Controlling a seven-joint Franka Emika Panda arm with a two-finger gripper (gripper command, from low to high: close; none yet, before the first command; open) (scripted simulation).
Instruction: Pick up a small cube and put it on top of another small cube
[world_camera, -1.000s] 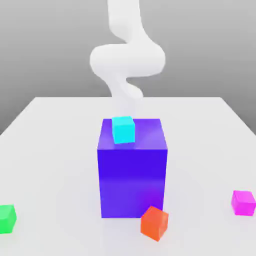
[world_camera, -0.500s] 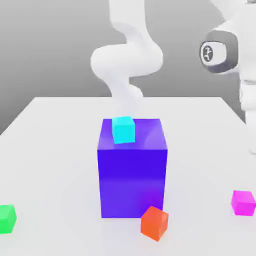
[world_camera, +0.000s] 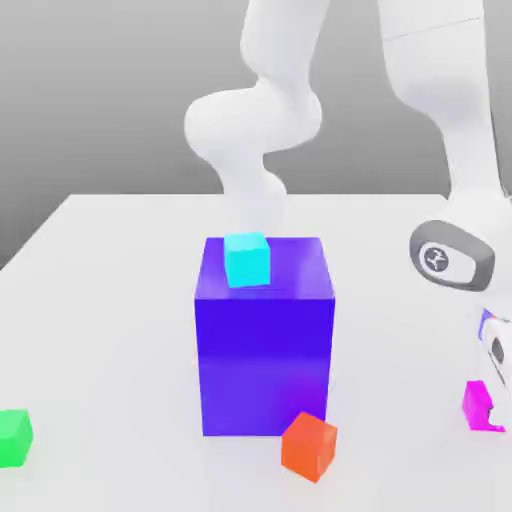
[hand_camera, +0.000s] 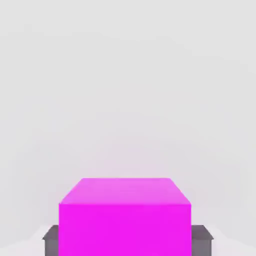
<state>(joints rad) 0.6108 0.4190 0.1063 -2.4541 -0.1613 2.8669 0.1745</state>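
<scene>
The green cube (world_camera: 14, 437) sits at the table's (world_camera: 110, 300) near edge, far on the exterior view's left. Right of the blue block (world_camera: 265, 350), the gripper (hand_camera: 127, 240) is clamped on the pink cube (world_camera: 477, 404), which rests on the table. The grasp looks made; next comes a lift, then carrying it across to the green cube.

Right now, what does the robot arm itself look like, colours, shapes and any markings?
The arm is smooth glossy white, built of thick rounded tube-like segments joined by bulging curved elbows. Near the wrist sits a grey oval band around a white round cap bearing a small dark mark. In the hand view, the pincer has flat, dark grey, blocky fingertips. No cables are visible.
</scene>
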